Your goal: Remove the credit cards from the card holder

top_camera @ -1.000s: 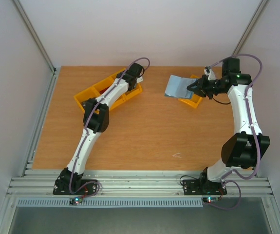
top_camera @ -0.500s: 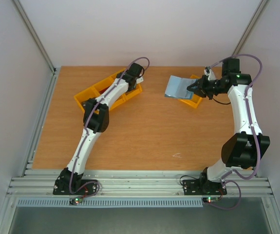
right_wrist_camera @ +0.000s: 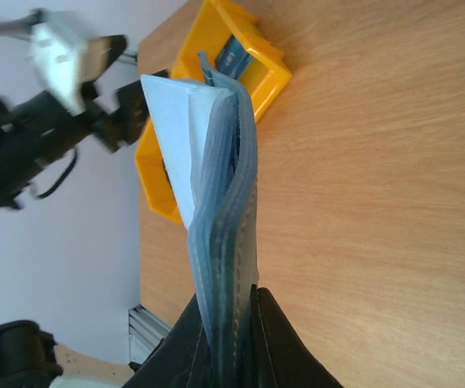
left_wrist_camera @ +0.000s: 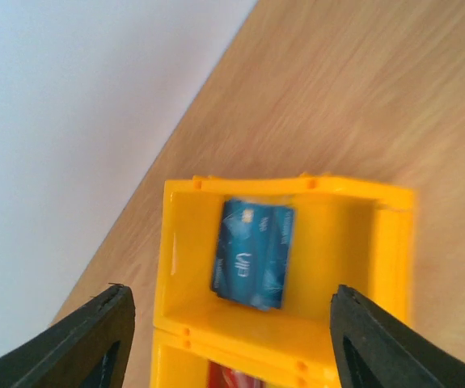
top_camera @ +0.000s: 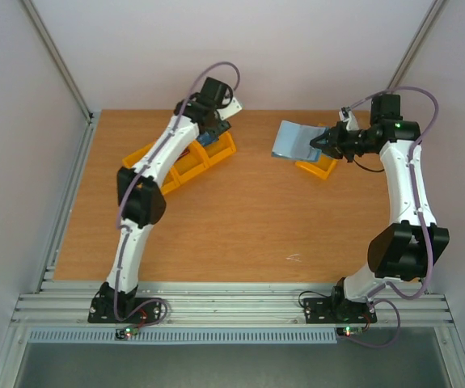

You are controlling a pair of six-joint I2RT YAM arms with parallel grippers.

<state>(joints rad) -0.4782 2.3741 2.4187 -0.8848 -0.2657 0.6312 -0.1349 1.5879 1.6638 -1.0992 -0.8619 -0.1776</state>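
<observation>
Nearest me, the worktop point(top_camera: 240, 234) offered a broad stretch of bare wood between the arm bases and everything else. I judged that to be the safest room for any swing.

Farther out, at about 1 o'clock from the worktop's middle, the right claw point(right_wrist_camera: 230, 315) was clamped tight on one edge of the card holder point(right_wrist_camera: 224, 202). It held the card holder up off the wood, partly over a small orange bin point(top_camera: 317, 167). Seen edge-on, its layers hid whether any cards were left inside.

Farther still, at 11 o'clock, the left claw point(left_wrist_camera: 232, 323) hung with its jaws spread wide and nothing in them. It was above a compartment of the long orange bin point(left_wrist_camera: 394, 242), where a blue card point(left_wrist_camera: 255, 255) lay flat. A sliver of red showed in the next compartment.

I read this as the end of a drop-off. The next move would take the left claw across toward 1 o'clock, to pinch a thin card edge while the right held firm.

The bin sat close to the worktop's far edge and the back wall. I would therefore lift the left claw before sweeping it sideways.
</observation>
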